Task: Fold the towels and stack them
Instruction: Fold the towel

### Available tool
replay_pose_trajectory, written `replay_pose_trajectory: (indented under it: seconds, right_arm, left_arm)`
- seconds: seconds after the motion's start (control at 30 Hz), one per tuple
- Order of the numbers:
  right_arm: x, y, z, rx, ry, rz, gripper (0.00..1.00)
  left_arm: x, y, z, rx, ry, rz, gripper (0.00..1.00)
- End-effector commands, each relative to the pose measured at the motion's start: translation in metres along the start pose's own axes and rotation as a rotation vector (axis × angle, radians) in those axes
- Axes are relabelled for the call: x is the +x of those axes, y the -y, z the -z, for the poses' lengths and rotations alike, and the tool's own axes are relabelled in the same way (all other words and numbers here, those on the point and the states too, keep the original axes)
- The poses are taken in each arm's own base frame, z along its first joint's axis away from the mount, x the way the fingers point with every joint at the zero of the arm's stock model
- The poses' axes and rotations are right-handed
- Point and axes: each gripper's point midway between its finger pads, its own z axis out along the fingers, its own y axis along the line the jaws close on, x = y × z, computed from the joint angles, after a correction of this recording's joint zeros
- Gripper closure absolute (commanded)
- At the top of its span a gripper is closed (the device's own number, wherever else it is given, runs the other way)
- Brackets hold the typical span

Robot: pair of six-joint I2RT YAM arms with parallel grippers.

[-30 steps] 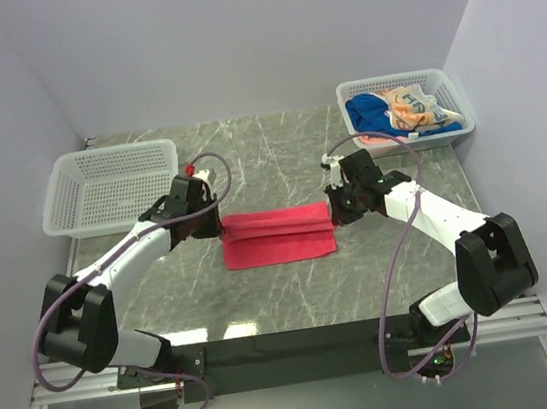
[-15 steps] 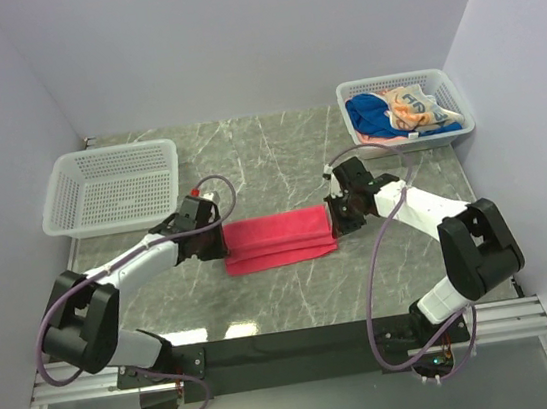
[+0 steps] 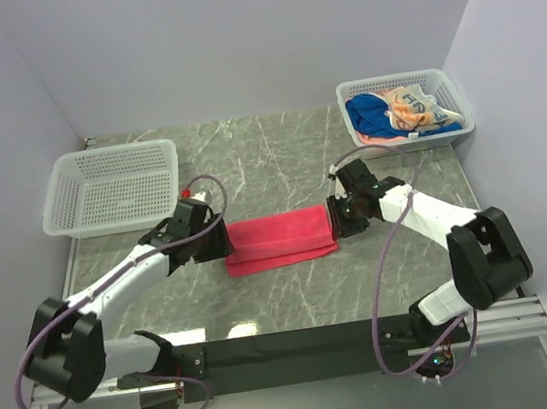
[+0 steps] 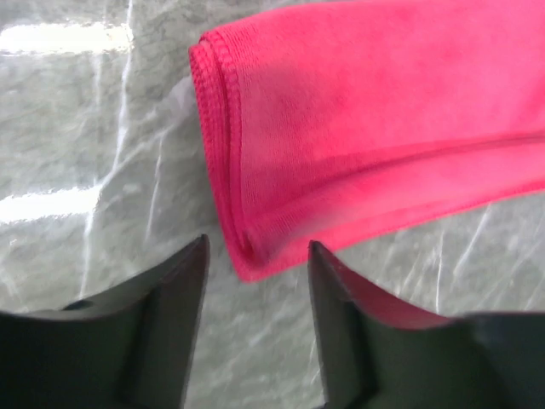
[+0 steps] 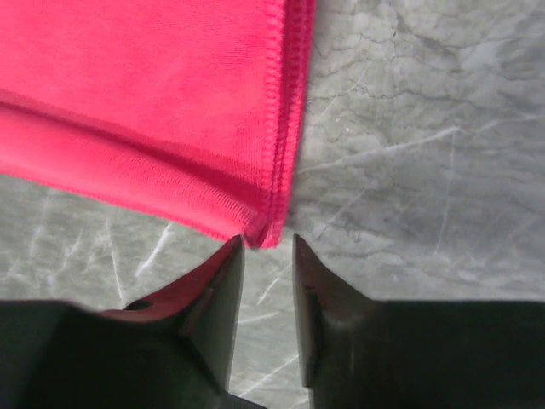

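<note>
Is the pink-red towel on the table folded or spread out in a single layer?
Folded. The pink-red towel lies as a narrow strip, and both wrist views show several stacked hemmed layers at its ends.

The setting was a robotics laboratory test cell: a grey marble-patterned table (image 3: 276,149) was closed in on three sides by plain pale walls (image 3: 232,38). The left arm (image 3: 126,274) and right arm (image 3: 421,210) were bolted to a black base plate (image 3: 292,343) on an aluminium rail (image 3: 516,319), purple cables (image 3: 382,281) exposed. The left mesh basket (image 3: 103,215) and right mesh basket (image 3: 388,79) stood at the far corners.
</note>
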Motion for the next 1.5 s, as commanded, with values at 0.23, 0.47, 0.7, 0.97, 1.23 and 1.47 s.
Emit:
replay_pose_trajectory:
  seconds: [0.23, 0.47, 0.7, 0.97, 1.23, 1.47]
  right_arm:
    - [-0.044, -0.070, 0.091, -0.188, 0.359, 0.079, 0.38]
    - [-0.081, -0.093, 0.063, -0.237, 0.401, -0.015, 0.43]
    - [-0.080, -0.097, 0.002, -0.218, 0.296, -0.055, 0.44]
    - [-0.033, -0.094, -0.027, -0.224, 0.191, -0.044, 0.50]
    - [0.002, -0.089, -0.015, -0.279, 0.195, -0.071, 0.58]
    - [-0.015, -0.096, 0.021, -0.344, 0.352, -0.102, 0.59]
  left_arm:
    - [-0.047, 0.039, 0.086, 0.146, 0.270, 0.105, 0.25]
    - [-0.068, 0.074, 0.047, 0.141, 0.224, 0.088, 0.33]
    - [-0.048, 0.088, -0.016, 0.088, 0.101, 0.050, 0.40]
    - [0.007, 0.068, -0.032, 0.055, 0.015, 0.074, 0.50]
    - [0.047, 0.048, -0.021, 0.049, -0.010, 0.101, 0.50]
    - [0.024, 0.049, 0.003, 0.048, 0.103, 0.146, 0.47]
